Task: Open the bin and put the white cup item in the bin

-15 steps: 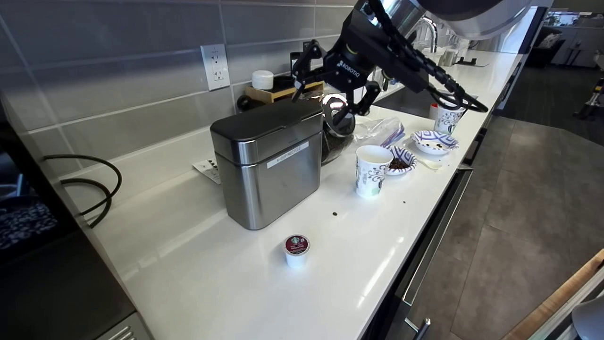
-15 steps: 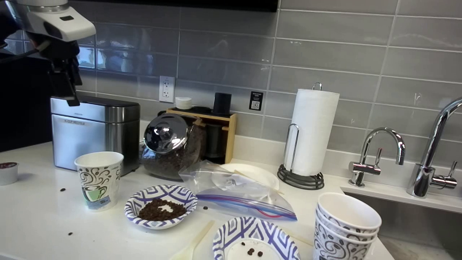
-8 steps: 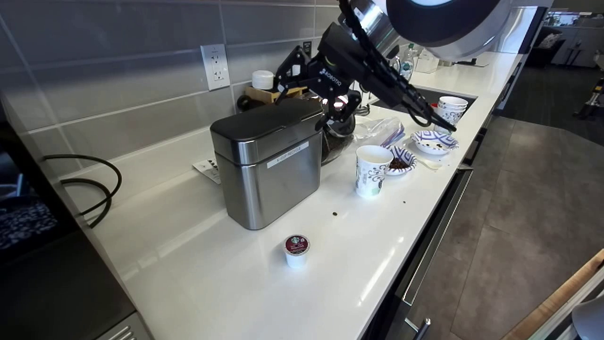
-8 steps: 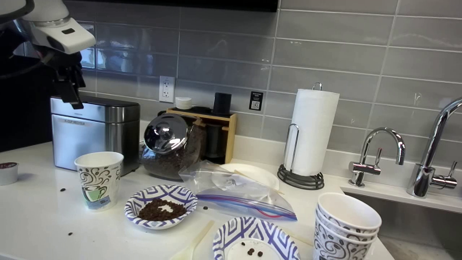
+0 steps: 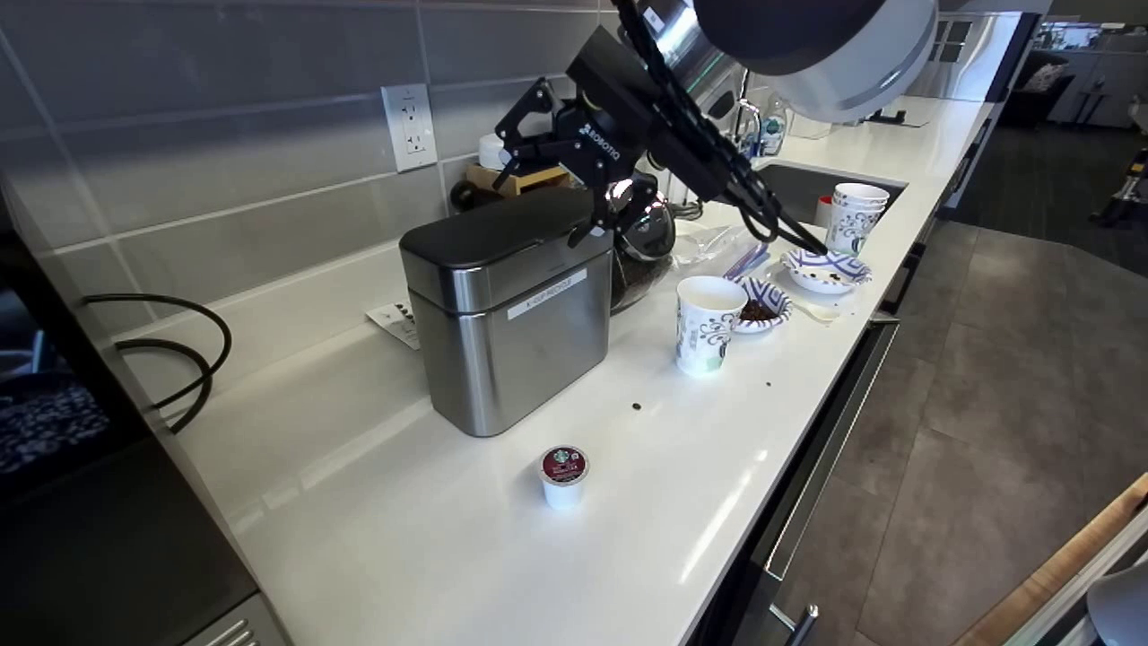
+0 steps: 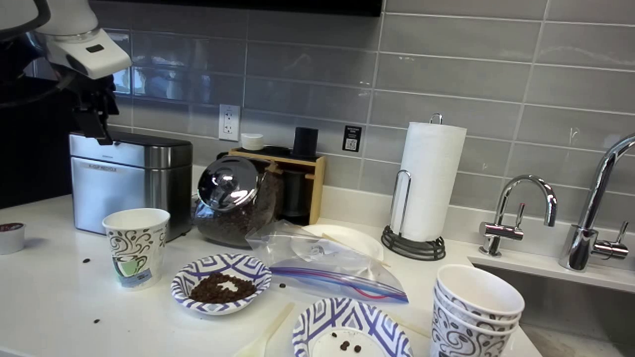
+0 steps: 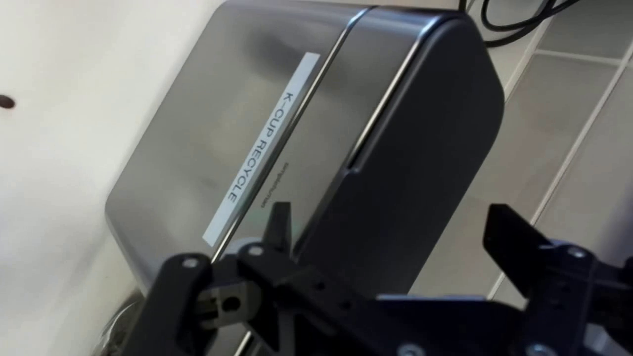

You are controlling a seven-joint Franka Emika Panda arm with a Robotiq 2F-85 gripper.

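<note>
Gray tile wall (image 5: 233, 117) behind a long white surface (image 5: 404, 556). On it, a boxy steel bin (image 5: 529, 350), lid (image 5: 493, 229) down, front label (image 7: 262, 148) with K-CUP RECYCLE in print. White pod (image 5: 563, 489) with dark red top, upright on the surface, near the bin but apart, off one front corner. Claw (image 7: 388, 220) spread wide at the bin's lid, toward the end away from the pod; in the wrist view, one finger (image 7: 279, 225) across the front upper edge, the other past the back edge, over the tile; contact with the bin unclear. Near the bin, an upright paper cup (image 5: 704, 332), then a patterned bowl (image 6: 198, 265) with dark bits inside. Farther along, second patterned bowl (image 6: 312, 325) with a few bits, plus a stack of paper cups (image 6: 469, 327). Just beside the bin, a clear jar (image 6: 238, 223) with dark contents. Loose clear bag (image 6: 327, 272) next to that. Paper towel roll (image 6: 429, 183) upright on a stand (image 6: 416, 248), near the wall.
</note>
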